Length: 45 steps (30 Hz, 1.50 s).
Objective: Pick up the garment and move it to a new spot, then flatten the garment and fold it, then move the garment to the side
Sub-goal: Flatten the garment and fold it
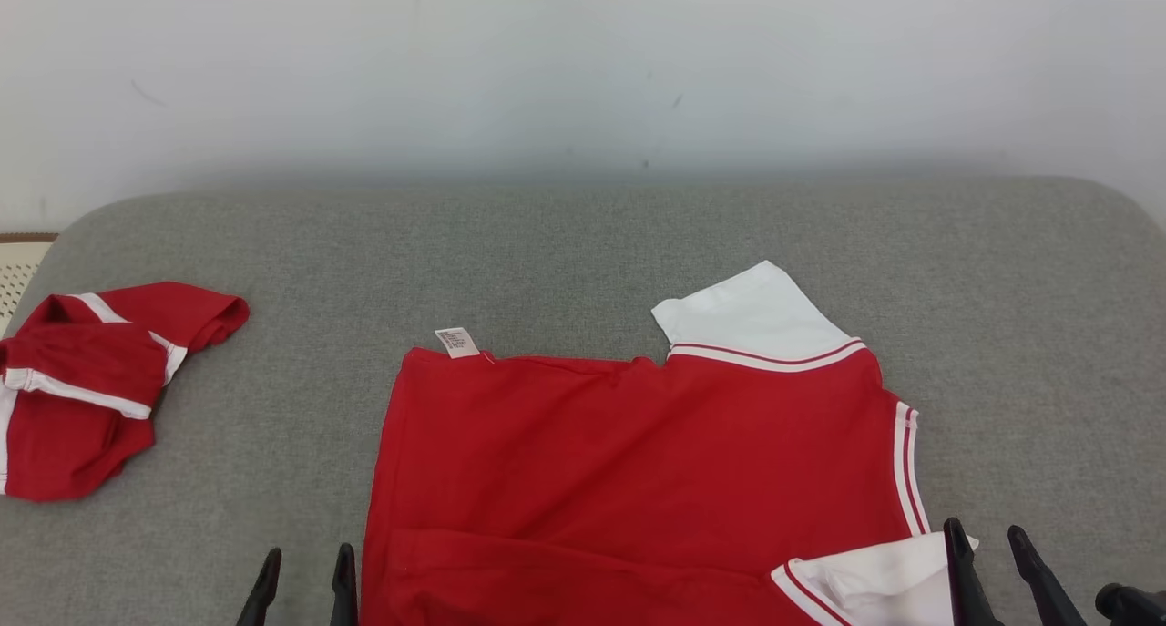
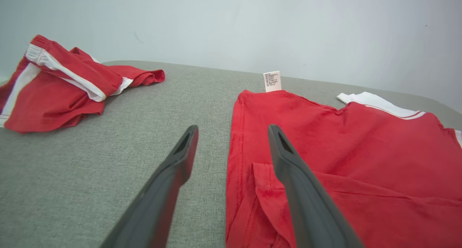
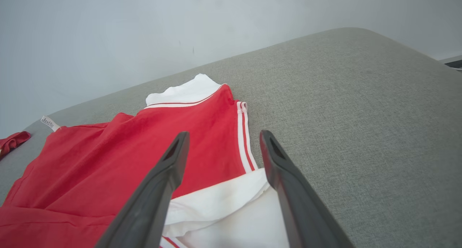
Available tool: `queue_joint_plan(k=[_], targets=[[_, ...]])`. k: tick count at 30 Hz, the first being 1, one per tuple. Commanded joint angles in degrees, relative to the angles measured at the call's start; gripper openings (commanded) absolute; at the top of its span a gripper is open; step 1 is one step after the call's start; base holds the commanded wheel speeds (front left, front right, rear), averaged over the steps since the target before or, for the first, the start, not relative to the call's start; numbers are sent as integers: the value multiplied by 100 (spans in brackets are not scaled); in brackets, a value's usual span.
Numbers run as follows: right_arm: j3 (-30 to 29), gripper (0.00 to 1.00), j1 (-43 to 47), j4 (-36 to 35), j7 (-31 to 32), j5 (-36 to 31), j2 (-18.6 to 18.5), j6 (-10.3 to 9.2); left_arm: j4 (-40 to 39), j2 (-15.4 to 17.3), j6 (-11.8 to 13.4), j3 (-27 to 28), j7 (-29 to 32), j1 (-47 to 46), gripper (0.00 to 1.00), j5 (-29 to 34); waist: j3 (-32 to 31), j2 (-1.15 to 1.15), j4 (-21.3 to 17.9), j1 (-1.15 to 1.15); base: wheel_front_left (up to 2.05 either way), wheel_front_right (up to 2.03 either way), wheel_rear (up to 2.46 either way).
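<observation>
- In the middle of the grey cushion, toward its near edge, I see the red shirt lying spread out and mostly flat. A strip along its near edge is folded over.
- A white far sleeve sticks out at the shirt's far right corner. A white near sleeve lies at its near right corner, and a small label pokes out at the far left corner.
- White and red stripes run down the shirt's right edge.
- My left claw is at the near left with its fingers spread wide and nothing pinched. In the left wrist view one finger is over bare cushion and the other over the shirt's left edge.
- My right claw is at the near right, likewise spread and empty. The near sleeve lies below and between its fingers.
- Well apart at the left end of the cushion, a second red garment with white bands lies crumpled.
- A pale wall stands behind the cushion's far edge.
</observation>
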Motion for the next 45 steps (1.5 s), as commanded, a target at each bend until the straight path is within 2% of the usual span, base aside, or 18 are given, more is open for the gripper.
queue_joint_plan(k=[1,6,10,14,18,24,29,36,45], targets=[[20,100,-28,-26,-107,-36,49,-5,-146,-47,42,71,-20,46,100,81,-12,0,31,0,0,0,0],[125,100,-42,-42,-443,-113,147,-5,-588,-197,108,338,-21,189,100,315,-29,0,119,0,0,0,0],[183,100,-10,22,-515,-237,200,-5,-574,-277,32,432,-21,107,100,377,-40,0,179,0,0,0,0],[230,100,-131,70,-492,-315,144,-5,-320,-221,-109,417,-22,-132,100,500,-19,0,168,0,0,0,0],[260,100,-347,116,-430,-330,116,-5,-1,-185,-280,473,-21,-396,100,346,66,0,62,0,0,0,0],[501,100,-1125,272,-363,-332,71,-4,672,54,-651,552,446,-1236,100,12,433,0,-227,0,0,0,0],[796,100,-2126,832,-498,-226,11,-4,1246,343,-942,541,753,-2131,100,-76,899,0,-518,0,0,0,0],[1081,100,-3460,1810,-764,-68,91,-4,2066,463,-1277,503,1263,-3340,100,-509,1437,0,-713,0,0,0,0],[1532,100,-4694,3004,-1131,192,153,-4,2701,645,-1411,538,2091,-4259,100,-1148,1714,0,-973,0,0,0,0]])
